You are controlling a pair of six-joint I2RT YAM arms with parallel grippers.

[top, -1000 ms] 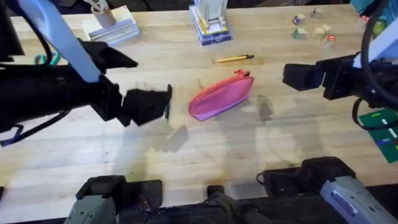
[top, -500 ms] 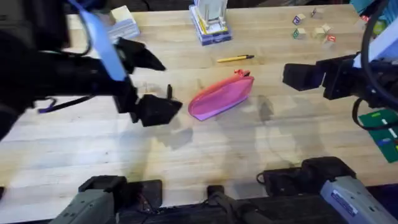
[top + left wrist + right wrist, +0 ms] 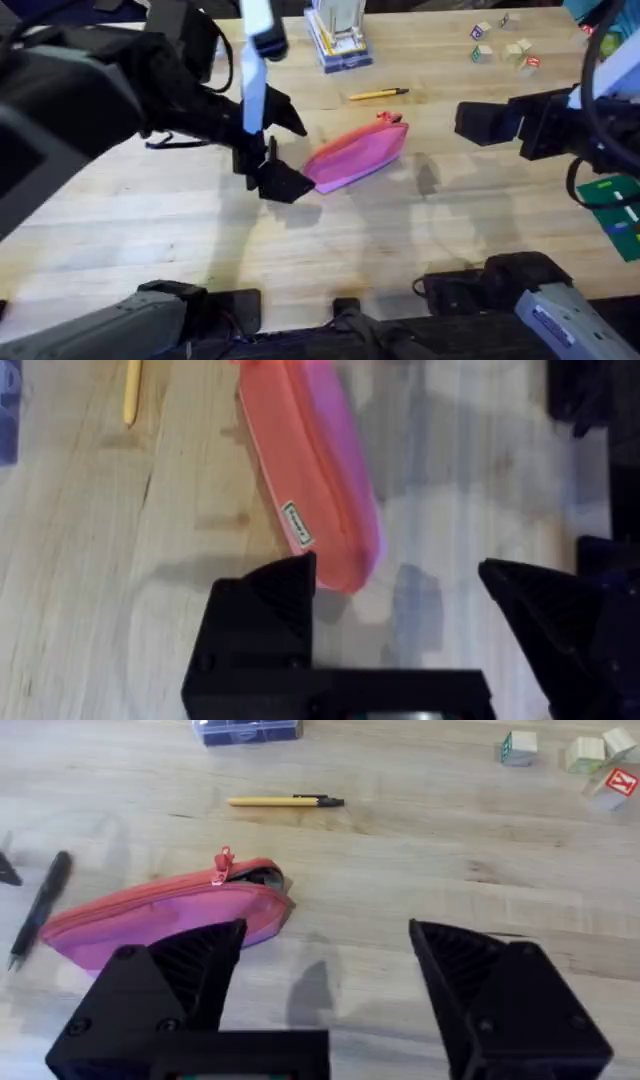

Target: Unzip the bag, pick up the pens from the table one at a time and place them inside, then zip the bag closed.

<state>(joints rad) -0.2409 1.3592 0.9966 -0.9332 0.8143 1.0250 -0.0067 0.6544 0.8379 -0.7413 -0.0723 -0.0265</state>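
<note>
The left gripper (image 3: pixel 400 605), its black fingers spread wide and empty, is coming down toward the near-left end of the bag (image 3: pixel 356 156), seemingly about to pin that end down for unzipping. The right gripper (image 3: pixel 325 975), jaws likewise wide with nothing between them, waits well off to the right, apparently lined up on the zipper pull (image 3: pixel 222 866) at the far-right end. The bag, a soft oblong pink fabric pouch with a small sewn label, lies diagonally mid-table. A slim black pen (image 3: pixel 36 910) rests just beside its left end; a yellow pen (image 3: pixel 378 94) with a dark tip lies farther back. The table (image 3: pixel 330 250) is pale butcher-block with visible plank seams.
</note>
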